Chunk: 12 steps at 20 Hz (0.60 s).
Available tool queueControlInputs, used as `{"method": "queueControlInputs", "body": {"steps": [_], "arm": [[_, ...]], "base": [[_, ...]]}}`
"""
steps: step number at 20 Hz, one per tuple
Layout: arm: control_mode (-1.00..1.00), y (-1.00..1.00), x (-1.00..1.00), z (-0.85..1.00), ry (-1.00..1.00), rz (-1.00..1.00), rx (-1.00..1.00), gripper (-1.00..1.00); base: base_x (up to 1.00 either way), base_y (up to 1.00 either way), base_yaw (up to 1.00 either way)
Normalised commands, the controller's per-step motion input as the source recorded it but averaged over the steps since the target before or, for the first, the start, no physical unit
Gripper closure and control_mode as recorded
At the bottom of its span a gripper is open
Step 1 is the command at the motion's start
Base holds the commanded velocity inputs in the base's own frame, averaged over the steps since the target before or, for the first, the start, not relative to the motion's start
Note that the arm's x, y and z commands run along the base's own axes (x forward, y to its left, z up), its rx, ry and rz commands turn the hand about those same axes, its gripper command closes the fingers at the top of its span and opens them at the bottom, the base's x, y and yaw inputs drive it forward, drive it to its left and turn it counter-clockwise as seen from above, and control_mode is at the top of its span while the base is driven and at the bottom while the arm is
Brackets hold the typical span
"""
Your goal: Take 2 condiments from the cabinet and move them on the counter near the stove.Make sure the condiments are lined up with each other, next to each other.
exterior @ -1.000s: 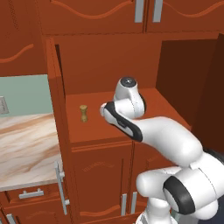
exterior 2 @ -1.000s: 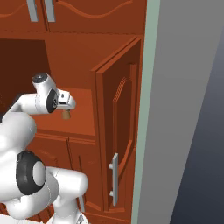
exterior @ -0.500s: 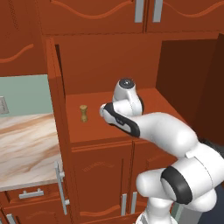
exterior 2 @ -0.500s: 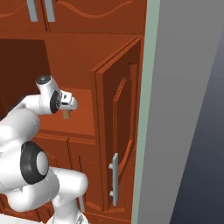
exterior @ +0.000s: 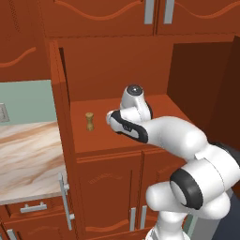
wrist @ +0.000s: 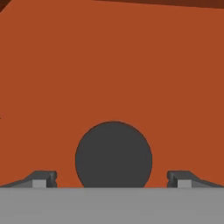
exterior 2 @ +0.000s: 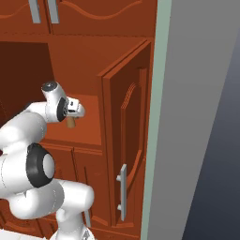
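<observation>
The cabinet (exterior: 159, 104) stands open, and both condiments are on its shelf. The tan-topped wooden shaker (exterior: 89, 121) stands upright at the left of the shelf, clear of the arm. The black-capped shaker (wrist: 113, 154) sits directly below my hand; its round dark cap shows from above, and its wooden body (exterior 2: 71, 123) peeks out under the hand. My gripper (wrist: 113, 179) is open over it, one fingertip on each side of the cap with wide gaps. The hand (exterior: 123, 123) hovers above the shelf's middle.
The cabinet's right door (exterior 2: 131, 140) hangs open toward me with its silver bar handle (exterior 2: 122, 185). A grey-green wall edge (exterior 2: 157, 117) runs beside it. The marble counter (exterior: 23, 150) lies lower left, over a drawer handle (exterior: 33, 207).
The hand has crept slightly toward the black-capped shaker. Both shakers stand where they were.
</observation>
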Motion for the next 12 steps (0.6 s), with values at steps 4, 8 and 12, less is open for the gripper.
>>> {"method": "queueControlInputs", "body": {"steps": [4, 8, 12], "arm": [[-1.00, 0.00, 0.00, -0.01, -0.10, 0.00, 0.06, -1.00], [-1.00, 0.00, 0.01, -0.06, -0.03, 0.00, 0.05, -1.00], [-1.00, 0.00, 0.03, -0.02, 0.00, 0.00, 0.02, -1.00]], "base": [[0.00, 0.00, 0.00], [0.00, 0.00, 0.00], [0.00, 0.00, 0.00]]}}
